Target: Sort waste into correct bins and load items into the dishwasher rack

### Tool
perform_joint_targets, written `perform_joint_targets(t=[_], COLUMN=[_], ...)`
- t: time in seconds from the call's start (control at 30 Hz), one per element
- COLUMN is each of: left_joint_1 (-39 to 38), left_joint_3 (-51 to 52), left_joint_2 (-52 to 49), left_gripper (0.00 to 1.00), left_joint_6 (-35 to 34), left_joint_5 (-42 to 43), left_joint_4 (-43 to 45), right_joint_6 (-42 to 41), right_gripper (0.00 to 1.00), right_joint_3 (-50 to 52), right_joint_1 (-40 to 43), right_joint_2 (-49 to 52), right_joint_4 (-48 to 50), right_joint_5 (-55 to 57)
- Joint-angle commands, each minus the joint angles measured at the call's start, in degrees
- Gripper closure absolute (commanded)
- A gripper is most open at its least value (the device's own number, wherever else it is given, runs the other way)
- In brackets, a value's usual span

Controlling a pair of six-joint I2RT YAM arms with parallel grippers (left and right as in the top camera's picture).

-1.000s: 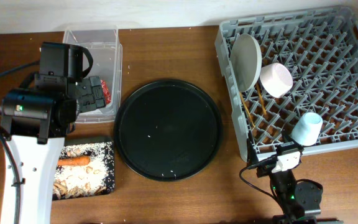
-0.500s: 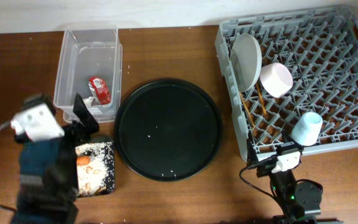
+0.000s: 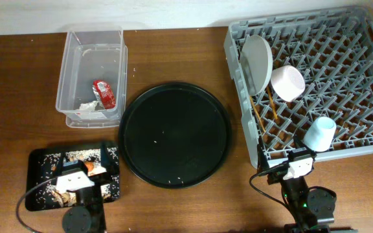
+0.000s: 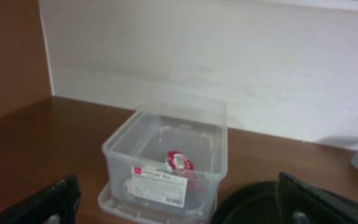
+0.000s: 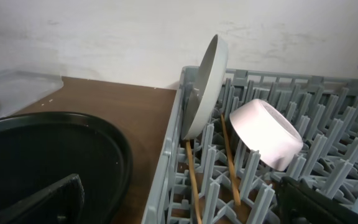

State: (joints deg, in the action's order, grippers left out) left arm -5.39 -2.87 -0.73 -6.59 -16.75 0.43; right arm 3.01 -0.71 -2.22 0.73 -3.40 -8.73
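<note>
The clear tub (image 3: 90, 71) at the back left holds the red wrapper (image 3: 103, 92) and the white tissue (image 3: 88, 106); the tub (image 4: 166, 155) and wrapper (image 4: 180, 160) also show in the left wrist view. The shallow black tray (image 3: 36, 157) at the front left holds rice scraps (image 3: 47, 176) and the carrot (image 3: 96, 167), partly hidden by my left arm (image 3: 75, 180). The grey rack (image 3: 361, 71) holds the plate (image 3: 258, 61), bowl (image 3: 287, 82), cup (image 3: 320, 133) and chopsticks (image 3: 272, 107). My left gripper (image 4: 176, 190) is open and empty. My right gripper (image 5: 179, 190) is open and empty at the rack's front left corner.
A large round black tray (image 3: 175, 134) lies between the tub and the rack, with a few crumbs on it. A white wall runs along the back edge of the table. My right arm (image 3: 296, 171) sits at the front edge below the rack.
My left arm has pulled back from over the clear tub to the front edge above the black tray, uncovering the tub. The right arm has not moved.
</note>
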Motion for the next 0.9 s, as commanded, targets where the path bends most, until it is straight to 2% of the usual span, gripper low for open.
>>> perform_joint_targets(t=[0.0, 0.13, 0.87], left_joint_1=[-1.01, -1.01, -1.01], left_joint_3=[2.36, 2.36, 2.34], left_joint_2=[0.46, 0.39, 0.33], left_gripper=[0.01, 0.01, 0.01], left_joint_6=[1.09, 1.11, 1.11], left_joint_5=[-1.01, -1.01, -1.01], left_joint_4=[-1.57, -3.67, -3.69], right_joint_6=[-0.46, -0.46, -0.46], right_gripper=[0.02, 0.02, 0.02], right_joint_3=[0.39, 0.39, 0.39], right_joint_1=[0.37, 0.37, 0.37], right_joint_2=[-0.37, -0.37, -0.37], right_joint_4=[-0.20, -0.20, -0.20], right_joint_5=[-0.31, -0.31, -0.31])
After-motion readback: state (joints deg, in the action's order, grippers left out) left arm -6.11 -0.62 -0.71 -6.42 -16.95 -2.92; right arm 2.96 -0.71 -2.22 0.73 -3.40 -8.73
